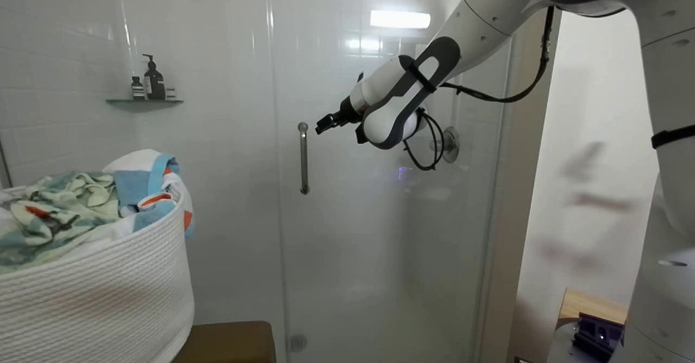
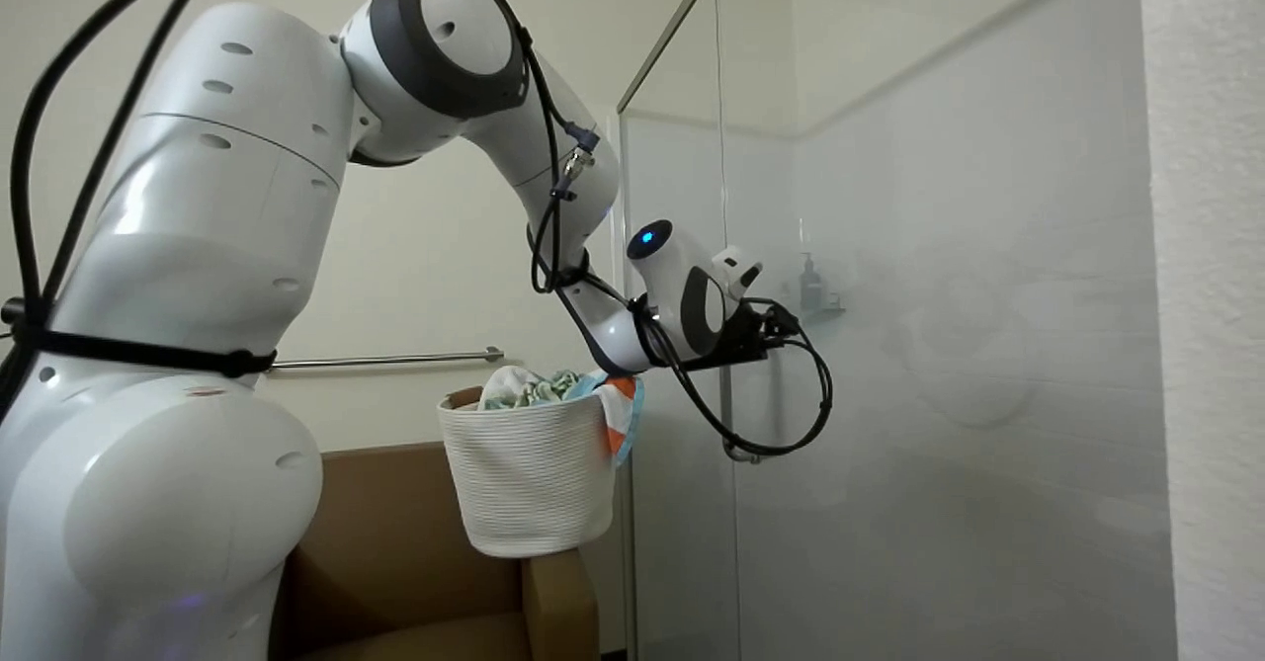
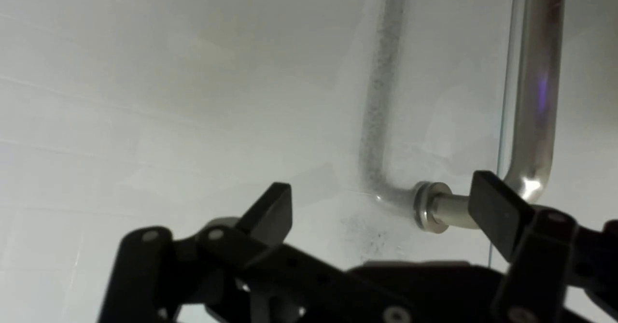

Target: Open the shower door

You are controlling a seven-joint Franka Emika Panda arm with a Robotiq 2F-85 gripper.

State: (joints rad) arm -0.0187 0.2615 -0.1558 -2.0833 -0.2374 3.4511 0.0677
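The frameless glass shower door (image 1: 374, 254) stands upright, its long axis vertical, and its edge appears in line with the fixed glass panel (image 2: 682, 513) beside it. The white Panda arm (image 2: 217, 246) extends to it in both exterior views. A brown leather-look armchair (image 2: 395, 542) stands outside the glass, partly hidden by a white woven basket (image 2: 534, 483) heaped with towels (image 1: 70, 200). The silver bar handle (image 1: 304, 159) runs vertically near the door's edge, parallel with it. The black Robotiq gripper (image 3: 384, 206) has its two fingers (image 3: 277, 212) spread wide, glass showing between them; one overlaps the handle's bent end, and whether they touch cannot be told. On a glass corner shelf (image 1: 144, 101), a dark pump bottle (image 1: 156, 81) and a smaller bottle (image 1: 137, 85) bear labels (image 1: 138, 90) too small to read.
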